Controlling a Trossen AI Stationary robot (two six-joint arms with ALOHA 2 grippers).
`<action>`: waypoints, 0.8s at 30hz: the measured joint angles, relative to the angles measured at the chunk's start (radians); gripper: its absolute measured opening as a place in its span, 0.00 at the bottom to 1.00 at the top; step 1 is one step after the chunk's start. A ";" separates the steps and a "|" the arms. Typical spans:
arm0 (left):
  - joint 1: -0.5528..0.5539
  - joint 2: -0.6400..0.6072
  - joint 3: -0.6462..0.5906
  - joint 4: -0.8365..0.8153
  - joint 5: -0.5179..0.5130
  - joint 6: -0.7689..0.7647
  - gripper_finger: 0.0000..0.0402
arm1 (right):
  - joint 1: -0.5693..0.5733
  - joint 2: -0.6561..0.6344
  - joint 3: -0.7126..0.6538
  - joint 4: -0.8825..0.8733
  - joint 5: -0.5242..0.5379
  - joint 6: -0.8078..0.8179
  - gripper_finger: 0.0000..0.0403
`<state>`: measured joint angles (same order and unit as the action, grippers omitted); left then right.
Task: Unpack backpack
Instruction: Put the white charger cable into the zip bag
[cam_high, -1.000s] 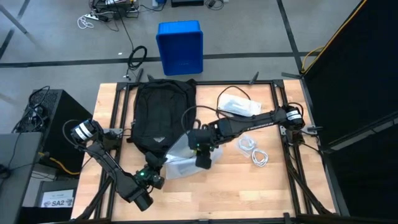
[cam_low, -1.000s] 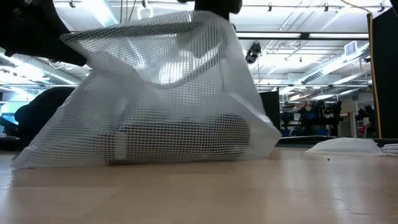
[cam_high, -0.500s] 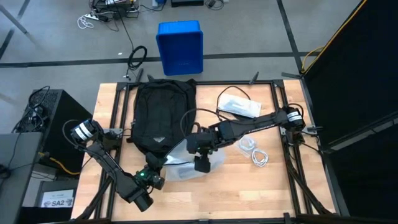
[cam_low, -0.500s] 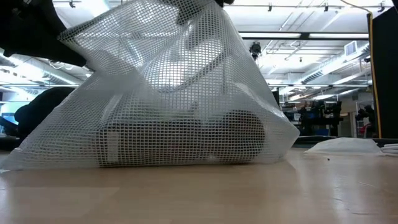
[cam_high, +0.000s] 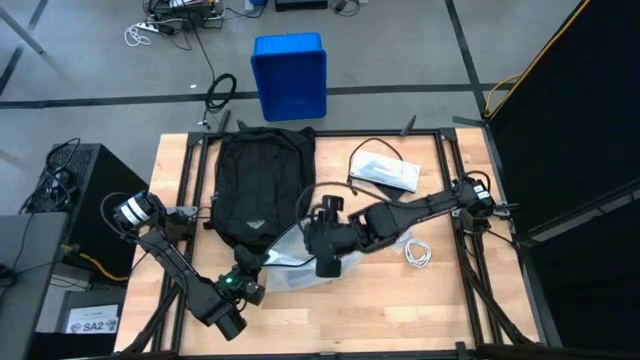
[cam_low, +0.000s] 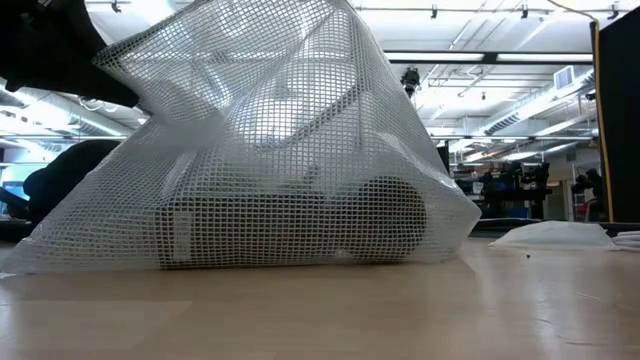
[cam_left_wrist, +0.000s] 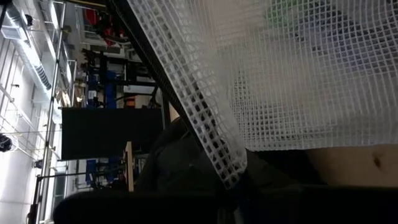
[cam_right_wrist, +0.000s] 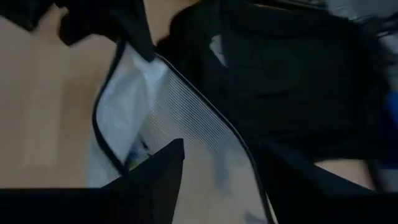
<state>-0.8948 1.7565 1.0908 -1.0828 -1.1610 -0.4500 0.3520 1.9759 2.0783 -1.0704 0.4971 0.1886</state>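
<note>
The black backpack (cam_high: 255, 185) lies flat on the table's far left part. A translucent white mesh pouch (cam_high: 290, 265) with a black trimmed edge stands tent-like just near of it, its base on the wood (cam_low: 290, 262), with a dark roll-shaped item (cam_low: 300, 225) inside. My left gripper (cam_high: 248, 270) is at the pouch's left corner, shut on it. My right gripper (cam_high: 322, 260) is over the pouch's right part, part open. In the low view the pouch's peak runs out of the picture's top. My left gripper pinches the mesh pouch's corner (cam_left_wrist: 231, 175) where the black trim ends, coming in low from the table's near left. The mesh rises away from the fingers. My right gripper is above the pouch's upper edge (cam_right_wrist: 233, 158), holding nothing. The mesh hangs spread below it and the pouch's bottom rests on the table.
A white packet with a black cable (cam_high: 385, 170) lies at the far right of the table. A coiled white cable (cam_high: 410, 248) lies right of the pouch. A blue bin (cam_high: 290, 75) stands on the floor beyond the far edge. Bare wood lies along the near edge.
My right gripper has risen, not holding the pouch's top. The pouch's walls have spread wider. The left gripper has kept still.
</note>
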 joint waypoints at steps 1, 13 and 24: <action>0.000 0.000 0.000 0.000 0.000 0.000 0.00 | 0.017 0.000 0.001 -0.012 0.030 0.000 0.43; 0.000 0.000 -0.001 0.123 0.000 0.000 0.00 | 0.228 -0.014 -0.002 -0.483 0.297 0.515 0.36; 0.000 0.000 -0.001 0.294 0.012 0.000 0.00 | 0.392 -0.049 -0.242 -0.501 0.388 0.932 0.36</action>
<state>-0.8948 1.7561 1.0901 -0.7890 -1.1490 -0.4496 0.7441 1.9270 1.8362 -1.5714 0.8850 1.1206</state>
